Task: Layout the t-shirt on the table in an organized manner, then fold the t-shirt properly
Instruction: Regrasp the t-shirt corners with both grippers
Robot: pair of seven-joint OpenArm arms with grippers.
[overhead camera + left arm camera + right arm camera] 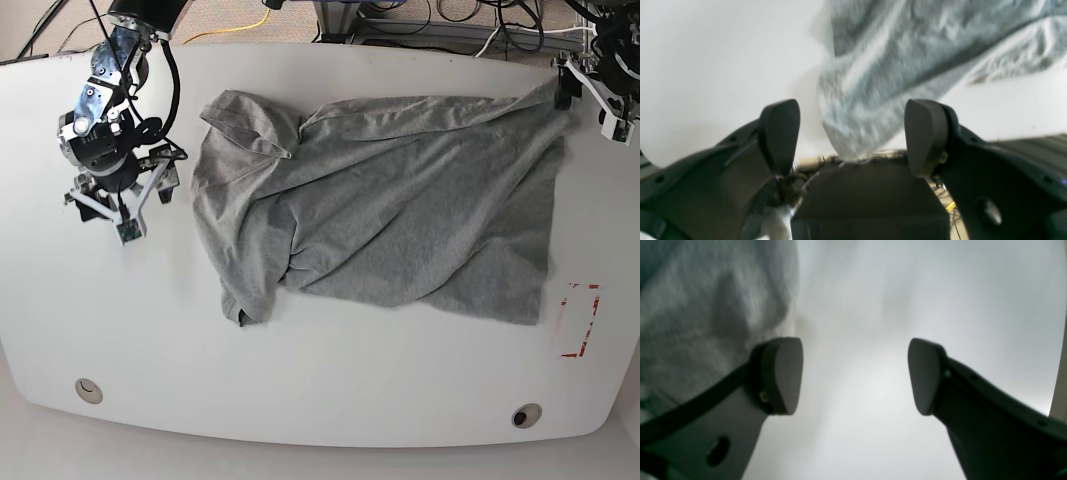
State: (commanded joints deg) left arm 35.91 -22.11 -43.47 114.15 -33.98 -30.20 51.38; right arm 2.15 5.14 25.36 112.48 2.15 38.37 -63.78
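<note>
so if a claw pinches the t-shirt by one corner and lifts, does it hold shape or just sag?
Probably sags: the t-shirt already lies in soft wrinkles, with a sleeve folded over. It looks thin and light, so one pinch would likely drag the rest across the smooth white table. Both the left claw and the right claw are open, holding nothing.

left gripper (592,95): jaws wide apart, holding nothing, at the table's far corner | right gripper (108,205): jaws wide apart, holding nothing, pointing down near the opposite side edge
</note>
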